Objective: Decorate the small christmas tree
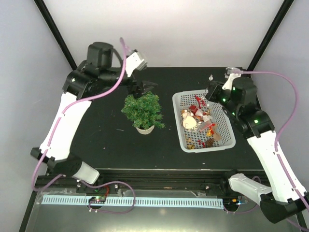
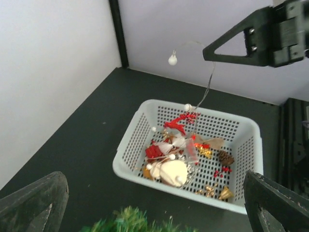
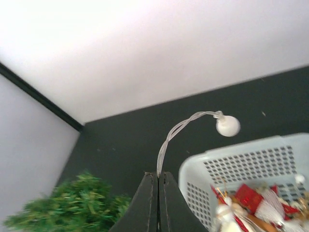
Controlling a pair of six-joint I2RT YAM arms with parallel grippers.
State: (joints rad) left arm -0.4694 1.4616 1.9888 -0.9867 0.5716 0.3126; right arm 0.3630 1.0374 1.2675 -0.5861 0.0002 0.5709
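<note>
Right gripper (image 3: 158, 178) clamped on a beaded wire (image 3: 228, 126) above the basket (image 1: 208, 147), centre right in the top view. The tree (image 1: 143, 110) stands upright at frame centre, to its left; the left gripper (image 1: 143, 88), jaws spread, sits nearer, just behind

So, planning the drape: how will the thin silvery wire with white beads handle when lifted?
Probably semi-stiff: the beaded wire arcs unsupported above the right gripper. Likely light. May snag, trailing among ornaments in the white perforated basket.
</note>
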